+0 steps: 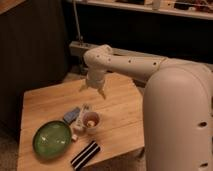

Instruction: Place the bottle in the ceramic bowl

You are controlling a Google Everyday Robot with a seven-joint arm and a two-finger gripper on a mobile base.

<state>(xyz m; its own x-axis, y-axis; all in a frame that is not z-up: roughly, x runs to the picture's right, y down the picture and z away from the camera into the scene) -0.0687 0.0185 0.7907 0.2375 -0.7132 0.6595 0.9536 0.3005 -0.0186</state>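
The bottle is small, slim and white. It lies on the wooden table between a blue block and a tan cup. The ceramic bowl is a wide, glossy green dish at the table's front left, with nothing in it. My gripper points down above the back middle of the table, behind and a little right of the bottle. Its fingers are spread and hold nothing. It is well above the bottle and touches nothing.
A tan round cup stands just right of the bottle. A small blue block lies just left of it. A black striped object lies near the front edge. My large white arm fills the right side.
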